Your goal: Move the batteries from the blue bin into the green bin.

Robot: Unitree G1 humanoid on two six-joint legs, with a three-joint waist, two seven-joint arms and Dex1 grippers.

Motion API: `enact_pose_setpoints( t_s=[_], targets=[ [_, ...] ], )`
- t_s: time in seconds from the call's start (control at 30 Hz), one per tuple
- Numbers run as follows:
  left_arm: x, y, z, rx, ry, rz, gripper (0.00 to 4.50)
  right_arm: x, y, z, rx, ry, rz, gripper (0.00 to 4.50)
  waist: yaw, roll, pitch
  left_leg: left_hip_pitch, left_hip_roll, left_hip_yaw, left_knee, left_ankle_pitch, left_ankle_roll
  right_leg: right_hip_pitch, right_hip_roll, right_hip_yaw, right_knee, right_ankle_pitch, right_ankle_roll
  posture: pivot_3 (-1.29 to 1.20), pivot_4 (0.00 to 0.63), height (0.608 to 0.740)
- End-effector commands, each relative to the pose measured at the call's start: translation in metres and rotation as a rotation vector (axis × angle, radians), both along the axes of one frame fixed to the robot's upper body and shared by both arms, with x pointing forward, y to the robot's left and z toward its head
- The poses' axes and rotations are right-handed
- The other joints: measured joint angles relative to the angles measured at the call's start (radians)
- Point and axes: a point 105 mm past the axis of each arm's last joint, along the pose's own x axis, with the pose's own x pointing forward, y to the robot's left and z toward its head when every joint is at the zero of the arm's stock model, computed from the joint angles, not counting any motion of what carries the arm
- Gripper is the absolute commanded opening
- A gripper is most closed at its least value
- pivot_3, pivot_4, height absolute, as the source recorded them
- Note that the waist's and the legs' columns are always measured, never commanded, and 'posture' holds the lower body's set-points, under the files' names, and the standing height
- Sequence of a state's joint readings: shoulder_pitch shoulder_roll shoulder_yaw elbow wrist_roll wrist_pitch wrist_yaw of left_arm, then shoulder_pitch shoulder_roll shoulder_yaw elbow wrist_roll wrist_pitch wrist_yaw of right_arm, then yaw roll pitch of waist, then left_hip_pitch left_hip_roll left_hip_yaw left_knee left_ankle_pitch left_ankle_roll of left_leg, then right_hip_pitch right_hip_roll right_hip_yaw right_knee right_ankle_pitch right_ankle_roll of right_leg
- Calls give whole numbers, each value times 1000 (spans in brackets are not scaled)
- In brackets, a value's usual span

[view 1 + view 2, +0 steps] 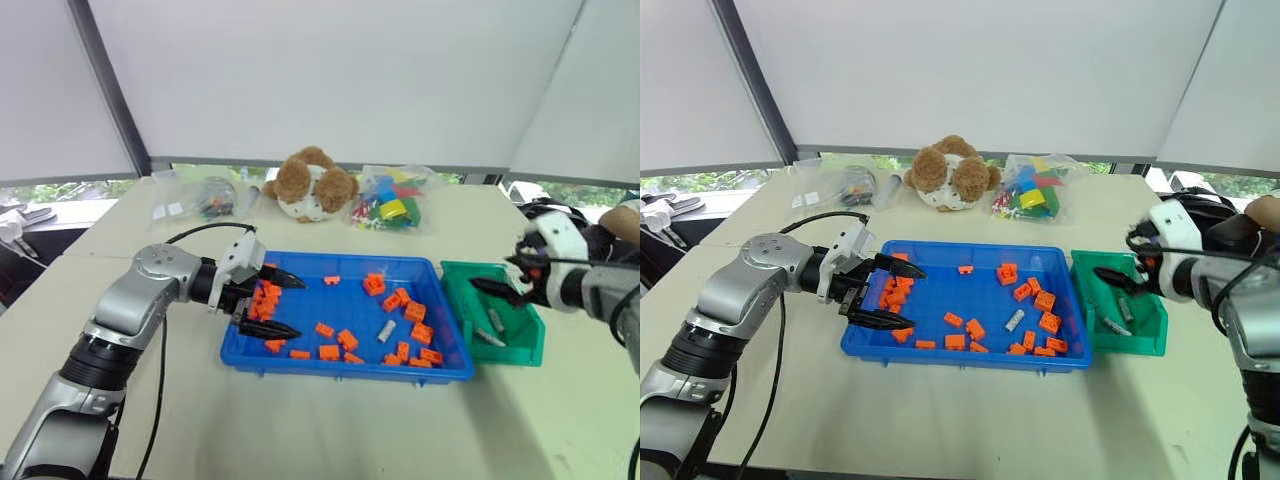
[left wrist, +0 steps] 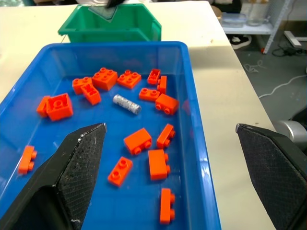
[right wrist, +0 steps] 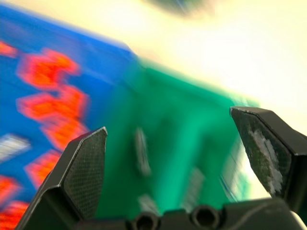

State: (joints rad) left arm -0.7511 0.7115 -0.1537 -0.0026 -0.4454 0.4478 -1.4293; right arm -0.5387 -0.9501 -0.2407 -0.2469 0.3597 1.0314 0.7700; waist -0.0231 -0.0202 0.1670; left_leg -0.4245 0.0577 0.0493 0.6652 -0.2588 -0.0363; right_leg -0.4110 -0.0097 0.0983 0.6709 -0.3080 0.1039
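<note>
Where bins abut, green bin (image 1: 520, 330) rim

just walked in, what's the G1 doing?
Sorting batteries out of the wide blue plastic tray into the small green plastic bin. The right tool hangs open over the green bin, where grey cylindrical batteries already lie. One grey battery remains among orange toy bricks. The left tool is open over the tray's left end.
</note>
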Motion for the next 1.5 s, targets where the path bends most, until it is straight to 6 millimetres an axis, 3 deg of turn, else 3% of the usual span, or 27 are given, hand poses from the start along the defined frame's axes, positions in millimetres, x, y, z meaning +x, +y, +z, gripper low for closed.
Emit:
enact_pose_setpoints(
  t_s=[0.03, 0.2, 0.5, 0.87, 1.13, 1.23, 1.33, 1.43, 1.5],
  targets=[
    [-1, -1, 9, -9, -42, 0, 4500, -7, 41, -7, 12, 44, 182, 4449, 4, 0, 0, 0, 0, -1, 0, 0, 0, 0, 0, -1, 0, 0, 0, 0, 150, 740],
    [0, -2, 10, -19, -48, 8, 4500, -10, 69, -41, 20, 157, 276, 4449, 12, 0, 0, -1, -1, 0, 1, 0, 0, 0, -1, -1, -1, 0, 0, 0, 150, 740],
    [-3, 0, 9, -29, -50, 38, 4500, -4, 91, -84, 20, 265, 292, 4449, 6, 0, 0, -1, -1, -1, 1, 0, 0, 0, -1, -1, -1, 0, 0, 0, 150, 740],
    [-6, 4, 9, -34, -53, 73, 4500, 7, 97, -118, -14, 337, 271, 4449, 8, 0, 0, -1, -1, -1, 1, 0, 0, 0, -1, -1, 0, 0, 0, 0, 150, 740],
    [-7, 5, 9, -37, -54, 87, 4500, 7, 100, -124, -31, 337, 282, 4449, 8, 0, 0, -1, -1, -1, 1, 0, 0, 1, -1, -1, 0, 0, 0, 0, 150, 740],
    [-8, 6, 9, -38, -55, 90, 4500, 6, 102, -125, -33, 335, 289, 3628, 8, 0, 0, -1, -1, -1, 1, 0, 0, 1, -1, -1, 0, 0, 0, 0, 150, 740],
    [-8, 6, 9, -36, -54, 92, 4500, 6, 105, -125, -39, 328, 296, 2227, 8, 0, 0, -1, -1, -1, 1, 0, 0, 1, -1, -1, 0, 0, 0, 0, 150, 740],
    [-8, 5, 8, -37, -52, 90, 4500, 9, 103, -117, -58, 294, 292, 2207, 9, 0, 0, -1, -1, -1, 1, 0, 0, 1, -1, -1, 0, 0, 0, 0, 150, 740],
    [-8, 4, 8, -38, -51, 88, 4500, 12, 99, -93, -51, 232, 277, 2207, 9, 0, 0, -1, -1, -1, 1, 0, 0, 1, -1, -1, 0, 0, 0, 0, 150, 740]
  ],
)
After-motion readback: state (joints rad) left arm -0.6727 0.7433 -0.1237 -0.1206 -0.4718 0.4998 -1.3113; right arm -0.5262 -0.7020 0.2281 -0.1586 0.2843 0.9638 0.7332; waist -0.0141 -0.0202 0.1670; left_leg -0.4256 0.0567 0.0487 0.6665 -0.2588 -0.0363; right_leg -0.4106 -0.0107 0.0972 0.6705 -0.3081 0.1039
